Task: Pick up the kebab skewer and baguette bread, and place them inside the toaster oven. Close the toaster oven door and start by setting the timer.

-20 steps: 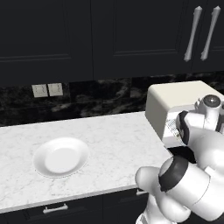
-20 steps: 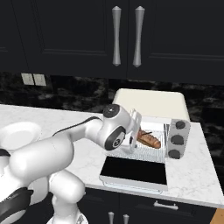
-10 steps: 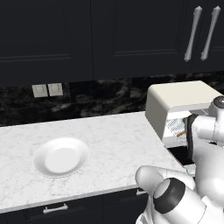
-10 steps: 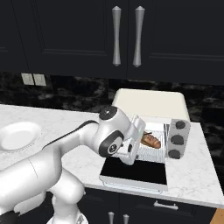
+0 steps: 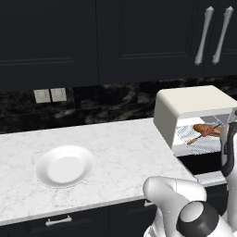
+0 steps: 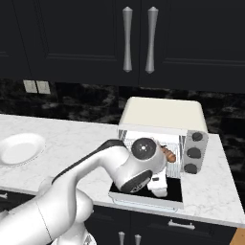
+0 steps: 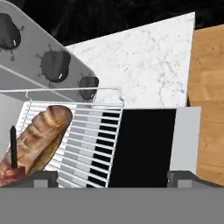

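- Left base view: the cream toaster oven point(image 5: 194, 109) stands open at the counter's point(image 5: 115, 148) right end; the golden baguette bread point(image 5: 207, 130) and kebab skewer point(image 5: 198, 136) lie on its wire rack. A white plate point(image 5: 65, 165) sits well apart to the left.
- Right base view: the toaster oven door point(image 6: 148, 194) lies flat; the arm partly hides the rack.
- Hand view: the scored loaf runs diagonally, the skewer's dark stick beside it; the gripper point(image 7: 113, 178) is spread wide, holding nothing.
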{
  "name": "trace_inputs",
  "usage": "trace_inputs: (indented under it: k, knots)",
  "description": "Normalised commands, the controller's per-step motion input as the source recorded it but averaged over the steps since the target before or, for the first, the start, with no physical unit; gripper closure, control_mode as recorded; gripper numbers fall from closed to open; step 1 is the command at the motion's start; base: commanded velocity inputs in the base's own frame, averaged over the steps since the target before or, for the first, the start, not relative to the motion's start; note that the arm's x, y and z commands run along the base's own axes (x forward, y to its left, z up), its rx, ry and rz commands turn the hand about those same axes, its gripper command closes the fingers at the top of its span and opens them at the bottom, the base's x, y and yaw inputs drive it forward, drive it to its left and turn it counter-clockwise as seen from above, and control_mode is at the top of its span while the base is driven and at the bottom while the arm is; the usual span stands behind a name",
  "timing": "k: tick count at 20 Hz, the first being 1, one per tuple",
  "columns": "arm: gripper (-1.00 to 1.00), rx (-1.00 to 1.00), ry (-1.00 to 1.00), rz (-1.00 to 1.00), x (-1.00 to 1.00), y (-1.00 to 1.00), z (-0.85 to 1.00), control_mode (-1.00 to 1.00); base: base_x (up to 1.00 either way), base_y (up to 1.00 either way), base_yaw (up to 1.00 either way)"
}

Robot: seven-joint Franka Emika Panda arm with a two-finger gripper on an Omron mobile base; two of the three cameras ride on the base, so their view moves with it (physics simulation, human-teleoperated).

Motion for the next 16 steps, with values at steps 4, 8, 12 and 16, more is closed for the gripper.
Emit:
trace_inputs:
  k: [4,8,12,16]
  knots:
    - [-1.00,-0.01,0.00,0.68,0.00,0.27,0.00,-1.00,0.00,0.00,0.00]
    - [-1.00,-0.13,-0.01,0.46,-0.08,0.50,0.00,-1.00,0.00,0.00,0.00]
    - [-1.00,-0.24,-0.04,0.30,-0.17,0.28,0.00,-1.00,0.00,0.00,0.00]
    - [-1.00,-0.23,-0.02,0.18,-0.27,0.01,-0.05,-1.00,0.00,0.00,0.00]
